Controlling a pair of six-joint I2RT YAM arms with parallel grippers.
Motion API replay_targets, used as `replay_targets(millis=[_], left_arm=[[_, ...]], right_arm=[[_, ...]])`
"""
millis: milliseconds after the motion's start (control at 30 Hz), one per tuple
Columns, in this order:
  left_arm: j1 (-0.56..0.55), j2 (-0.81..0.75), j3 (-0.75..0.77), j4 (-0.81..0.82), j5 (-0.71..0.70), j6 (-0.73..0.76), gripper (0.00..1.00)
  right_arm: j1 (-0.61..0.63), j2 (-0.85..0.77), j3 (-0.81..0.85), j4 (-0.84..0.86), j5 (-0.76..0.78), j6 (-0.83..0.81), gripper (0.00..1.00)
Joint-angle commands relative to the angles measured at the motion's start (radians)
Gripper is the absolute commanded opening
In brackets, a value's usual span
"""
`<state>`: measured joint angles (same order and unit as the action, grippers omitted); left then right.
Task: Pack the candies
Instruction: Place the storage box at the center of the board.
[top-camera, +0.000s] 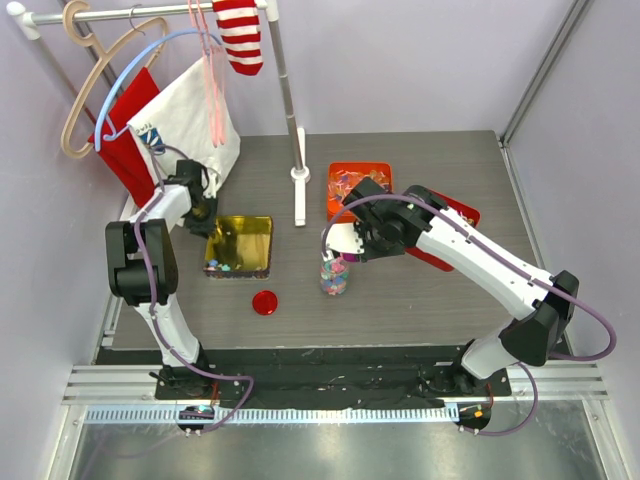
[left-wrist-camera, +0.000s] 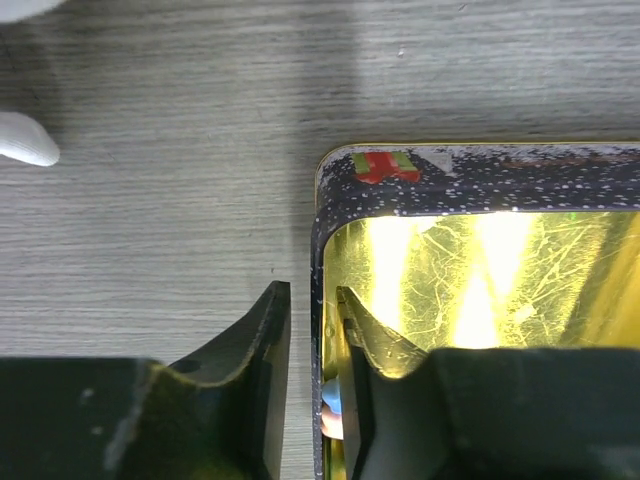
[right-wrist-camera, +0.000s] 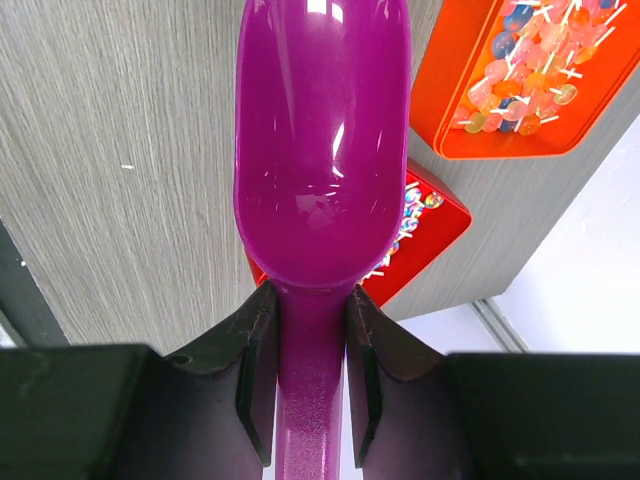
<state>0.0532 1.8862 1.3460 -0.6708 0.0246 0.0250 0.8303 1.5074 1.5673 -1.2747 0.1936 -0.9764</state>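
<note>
Candies (top-camera: 220, 267) are gathered in the near-left corner of the tin (top-camera: 250, 235), strung along its near wall, just nearer than the left gripper (left-wrist-camera: 311, 289), whose jaws stand parted astride the left wall. More are seen in the jar (top-camera: 334, 278). A scoop (right-wrist-camera: 320, 150) (shown empty by the right wrist view alone) is clamped by the right gripper (right-wrist-camera: 308, 295).

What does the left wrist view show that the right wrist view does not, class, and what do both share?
Left wrist only: the gold tin, with the left gripper astride its wall. Right wrist only: the right gripper shut on an empty purple scoop, with the orange tin and red tin beyond. Both: the grey wood-grain table and a gripper at the bottom edge.
</note>
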Motion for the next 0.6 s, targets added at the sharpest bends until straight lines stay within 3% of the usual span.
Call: replay_targets(millis=[0,367,567], left_arm=[[0.007,0.002,0.041,-0.007,0.021,-0.013,0.29],[0.008,-0.025,0.044,-0.019,0.078,-0.020,0.38],[0.007,-0.065,0.025,-0.018,0.112,-0.019,0.58]], right_arm=[[0.018,0.010,0.053,-0.022,0.055,-0.018,0.01],[0.026,0.019,0.106,0.040,0.139,-0.035,0.01],[-0.025,0.027,0.111,0.121,0.124,-0.010,0.01]])
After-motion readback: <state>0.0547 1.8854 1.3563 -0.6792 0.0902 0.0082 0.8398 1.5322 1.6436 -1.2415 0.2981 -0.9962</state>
